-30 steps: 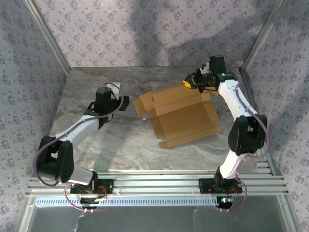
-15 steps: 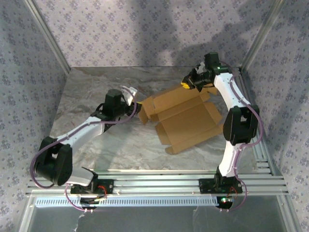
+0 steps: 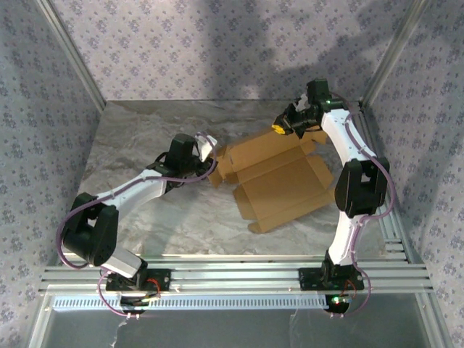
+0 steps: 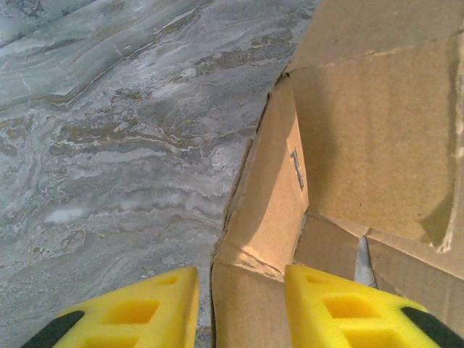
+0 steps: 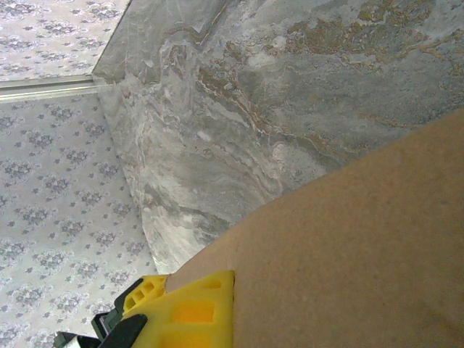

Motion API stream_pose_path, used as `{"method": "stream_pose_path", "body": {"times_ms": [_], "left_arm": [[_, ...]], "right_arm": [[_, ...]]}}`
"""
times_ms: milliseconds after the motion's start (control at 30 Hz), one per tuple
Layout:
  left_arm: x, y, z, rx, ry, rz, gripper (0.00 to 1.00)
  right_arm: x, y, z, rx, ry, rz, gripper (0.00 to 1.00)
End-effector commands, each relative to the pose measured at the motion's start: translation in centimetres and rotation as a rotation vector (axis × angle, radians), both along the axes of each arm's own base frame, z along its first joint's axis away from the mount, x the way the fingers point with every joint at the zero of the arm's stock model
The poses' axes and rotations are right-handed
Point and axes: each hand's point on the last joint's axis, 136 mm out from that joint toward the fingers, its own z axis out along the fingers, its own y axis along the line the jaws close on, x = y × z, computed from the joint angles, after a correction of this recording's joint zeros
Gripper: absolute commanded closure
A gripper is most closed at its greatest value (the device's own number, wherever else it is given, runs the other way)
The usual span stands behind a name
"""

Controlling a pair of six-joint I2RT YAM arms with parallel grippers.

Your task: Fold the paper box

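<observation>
Right wrist: right jaws clench paper box (image 5: 355, 239), one hidden; left jaws parted astride its flap (image 4: 267, 196).

A: paper box (image 3: 279, 181), looks?
B: Plain brown cardboard, creased panels and flaps. It's a cut-out opened out with the inside face up, not yet a box.
A: Where?
B: Right half of the table, from near the front edge to far. It sits skewed, with the long edges running from near left to far right.
A: Flat?
B: Mostly. The big centre panel lies flat, with a narrow strip along its near edge. The left end flap is raised, roughly upright, bent at its crease, and carries a small dark printed mark. The far panel looks lifted along its far edge.
A: Damage?
B: Can't tell.
</observation>
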Motion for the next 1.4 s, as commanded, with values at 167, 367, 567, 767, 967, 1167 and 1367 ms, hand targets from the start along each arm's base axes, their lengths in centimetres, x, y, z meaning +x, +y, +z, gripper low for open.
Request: {"method": "stream_pose_path", "body": {"times_ms": [167,367,567,767,967,1167,1367], "left_arm": [[0.8,-0.8,0.4,-0.141,0.093,0.113,0.9],[1.6,-2.7,1.7,-0.263,0.123,0.229,1.0],[0.8,-3.3,3.5,-0.331,0.129,0.391,1.0],[0.9,-3.3,2.7,-0.444,0.24,0.536,1.0],[1.3,-4.1,2.5,-0.497,0.338,0.609,1.0],[-0.1,-1.7,1.6,-0.325,0.343,0.654,0.65],[-0.8,-3.1,2.7,-0.411,0.309,0.519,0.62]], "right_arm": [[-0.3,0.6,0.1,0.019,-0.008,0.018,1.0],[-1.2,0.7,-0.2,0.037,-0.021,0.001,1.0],[-1.5,0.4,-0.8,0.047,-0.038,-0.025,1.0],[-1.5,0.4,-0.6,0.069,-0.045,-0.04,1.0],[-1.7,0.3,-0.6,0.075,-0.042,-0.049,1.0],[-1.9,0.2,-0.8,0.072,-0.034,-0.045,1.0],[-1.9,0.3,-1.2,0.069,-0.026,-0.045,1.0]]}}
